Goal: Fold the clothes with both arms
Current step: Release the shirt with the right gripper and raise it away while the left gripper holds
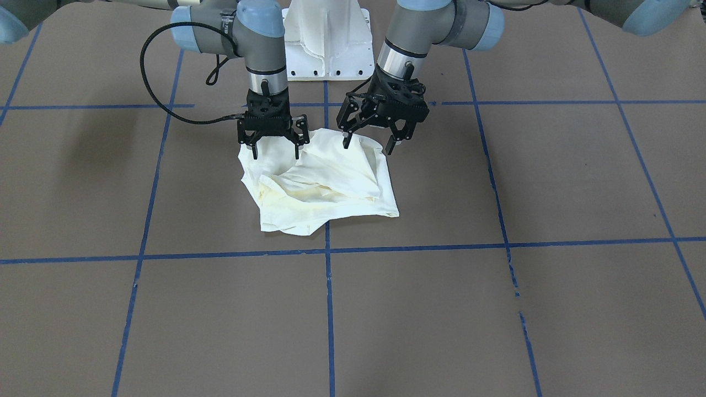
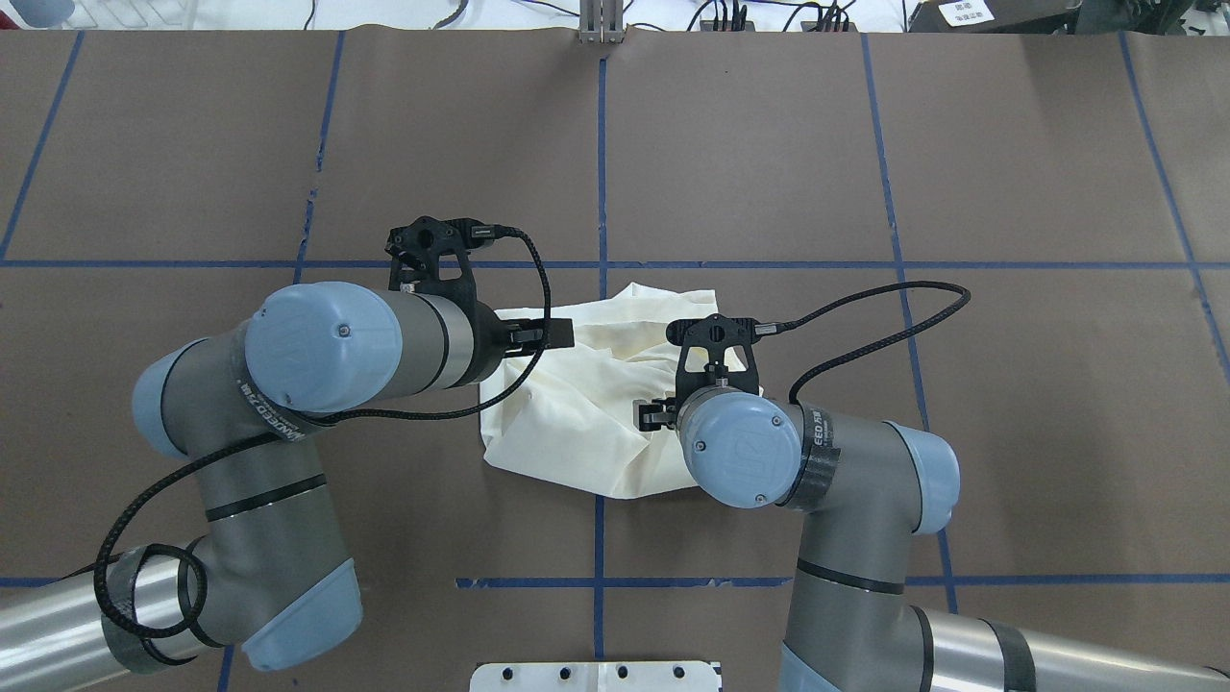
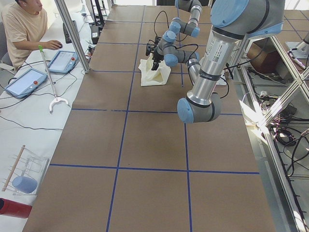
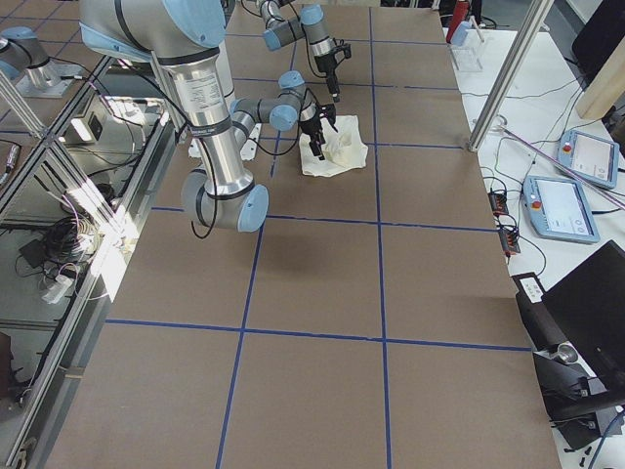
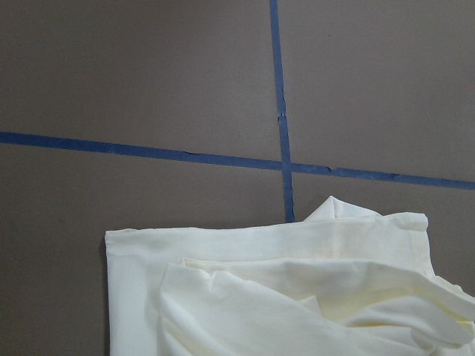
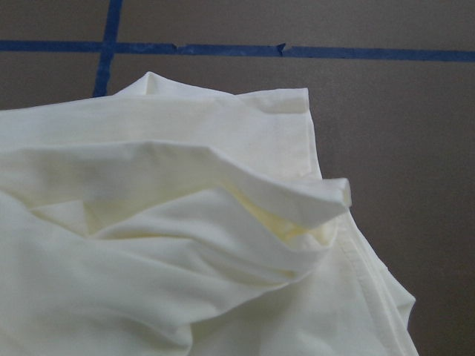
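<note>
- Overhead exterior view shows the big brown table [image 2: 1009,144]. Blue tape lines [image 2: 601,144] cut it into squares.
- The left arm [image 2: 317,351] and the right arm [image 2: 846,461] are grey with light blue caps. Both reach in to the middle of the table, one on each side of the shirt.
- The cream shirt [image 1: 325,182] lies in a soft, wrinkly heap in the middle of the table, on the robot's side. It sits across the long blue line that runs away from the robot. Only plain cream cloth shows, with loose folds on top of each other.
- The white base [image 1: 326,49] stands at the table's edge, near the shirt.
- The left gripper [image 1: 368,146] points down at the shirt's side on the robot's left. Its two fingers are spread wide apart and hold nothing. One tip is over the cloth and the other is just past the shirt's edge.
- The right gripper [image 1: 276,153] points down at the shirt's other side. Its fingers are spread wide apart too, with nothing pinched. The tips are right at the cloth, but it is too hard to tell if they touch it.
</note>
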Motion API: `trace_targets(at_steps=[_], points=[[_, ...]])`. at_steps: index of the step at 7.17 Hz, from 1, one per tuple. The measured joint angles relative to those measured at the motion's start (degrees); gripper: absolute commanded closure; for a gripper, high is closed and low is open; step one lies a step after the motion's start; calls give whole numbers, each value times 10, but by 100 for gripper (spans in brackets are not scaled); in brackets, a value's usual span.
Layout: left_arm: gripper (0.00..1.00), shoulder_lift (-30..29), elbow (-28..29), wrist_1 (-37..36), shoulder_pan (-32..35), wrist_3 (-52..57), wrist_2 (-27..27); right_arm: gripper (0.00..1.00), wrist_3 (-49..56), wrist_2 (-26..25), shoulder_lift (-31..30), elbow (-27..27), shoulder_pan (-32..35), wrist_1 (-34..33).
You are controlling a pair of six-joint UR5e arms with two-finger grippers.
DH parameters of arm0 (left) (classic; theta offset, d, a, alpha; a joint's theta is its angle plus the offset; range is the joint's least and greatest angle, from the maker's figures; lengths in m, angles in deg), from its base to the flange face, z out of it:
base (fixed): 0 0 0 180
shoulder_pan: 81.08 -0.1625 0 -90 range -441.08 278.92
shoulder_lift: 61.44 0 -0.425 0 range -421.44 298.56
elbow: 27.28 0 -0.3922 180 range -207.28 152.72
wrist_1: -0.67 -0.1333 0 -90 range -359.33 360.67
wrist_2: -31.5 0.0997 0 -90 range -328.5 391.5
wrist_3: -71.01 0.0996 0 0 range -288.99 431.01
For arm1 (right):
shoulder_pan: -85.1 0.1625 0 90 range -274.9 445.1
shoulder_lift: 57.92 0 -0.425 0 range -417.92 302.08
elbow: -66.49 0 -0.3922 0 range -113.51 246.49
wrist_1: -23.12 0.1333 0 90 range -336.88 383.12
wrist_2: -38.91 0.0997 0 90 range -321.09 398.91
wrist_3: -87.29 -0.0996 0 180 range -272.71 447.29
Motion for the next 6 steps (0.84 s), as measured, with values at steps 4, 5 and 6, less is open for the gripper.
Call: trace_targets(at_steps=[4, 5, 6], points=[[0, 1, -1, 0, 0, -1, -2, 0, 56, -19, 24, -77, 57, 2], [0, 1, -2, 0, 0, -2, -2, 0, 71, -16, 53, -133, 95, 8], [0, 1, -4, 0, 0, -2, -2, 0, 88, -4, 80, -188, 135, 25]])
